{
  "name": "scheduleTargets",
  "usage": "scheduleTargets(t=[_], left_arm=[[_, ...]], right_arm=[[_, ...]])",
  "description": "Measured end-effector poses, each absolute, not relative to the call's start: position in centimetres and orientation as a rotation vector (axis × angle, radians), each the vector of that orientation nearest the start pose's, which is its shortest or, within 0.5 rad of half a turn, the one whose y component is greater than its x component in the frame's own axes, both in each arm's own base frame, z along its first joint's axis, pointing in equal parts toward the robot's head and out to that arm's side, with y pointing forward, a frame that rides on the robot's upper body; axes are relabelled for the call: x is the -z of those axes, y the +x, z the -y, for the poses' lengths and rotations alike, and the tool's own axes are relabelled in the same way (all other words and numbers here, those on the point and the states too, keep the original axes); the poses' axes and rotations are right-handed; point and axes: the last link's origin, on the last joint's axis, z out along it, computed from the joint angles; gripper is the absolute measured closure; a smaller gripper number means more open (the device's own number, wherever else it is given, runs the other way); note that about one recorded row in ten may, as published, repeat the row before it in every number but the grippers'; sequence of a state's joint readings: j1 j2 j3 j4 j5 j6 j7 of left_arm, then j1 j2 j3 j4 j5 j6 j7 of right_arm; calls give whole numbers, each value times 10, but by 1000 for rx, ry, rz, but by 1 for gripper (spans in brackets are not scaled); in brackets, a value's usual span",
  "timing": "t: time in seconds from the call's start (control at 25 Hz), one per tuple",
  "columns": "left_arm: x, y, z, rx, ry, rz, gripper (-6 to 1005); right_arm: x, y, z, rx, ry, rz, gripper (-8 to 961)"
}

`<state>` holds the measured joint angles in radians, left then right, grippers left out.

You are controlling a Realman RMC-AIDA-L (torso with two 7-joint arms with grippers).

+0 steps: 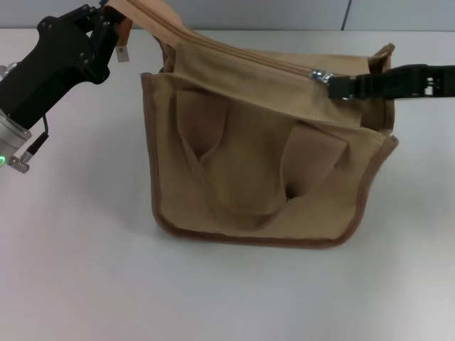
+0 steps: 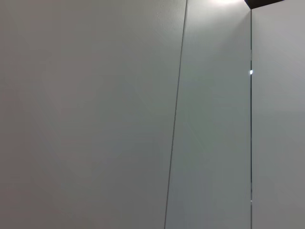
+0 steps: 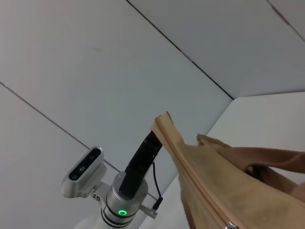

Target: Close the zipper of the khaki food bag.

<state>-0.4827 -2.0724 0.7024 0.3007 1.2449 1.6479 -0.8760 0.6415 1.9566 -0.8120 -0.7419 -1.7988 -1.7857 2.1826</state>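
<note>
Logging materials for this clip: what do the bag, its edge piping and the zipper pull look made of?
Bag: matte khaki woven cloth, probably canvas; it creases and slumps softly. Piping: darker brown fabric binding, also matte. Zipper pull: looks like silver metal, since it glints; the right gripper is at it. The left gripper holds the bag's far end up.

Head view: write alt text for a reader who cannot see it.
A khaki food bag sits on a white table, its zipper mostly closed. The right end effector grips the silver pull tab near the bag's right end, while the left end effector holds the left end raised.
</note>
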Motion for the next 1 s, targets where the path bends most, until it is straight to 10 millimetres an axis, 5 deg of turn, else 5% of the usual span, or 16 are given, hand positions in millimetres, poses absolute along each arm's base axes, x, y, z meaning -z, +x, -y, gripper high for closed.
scheduleTargets(t=[1.0], left_arm=[[-21,-255,-324,1340,-2064,387,983]], right_arm=[[-73,219,-342,-996,-2742,-1435,936]])
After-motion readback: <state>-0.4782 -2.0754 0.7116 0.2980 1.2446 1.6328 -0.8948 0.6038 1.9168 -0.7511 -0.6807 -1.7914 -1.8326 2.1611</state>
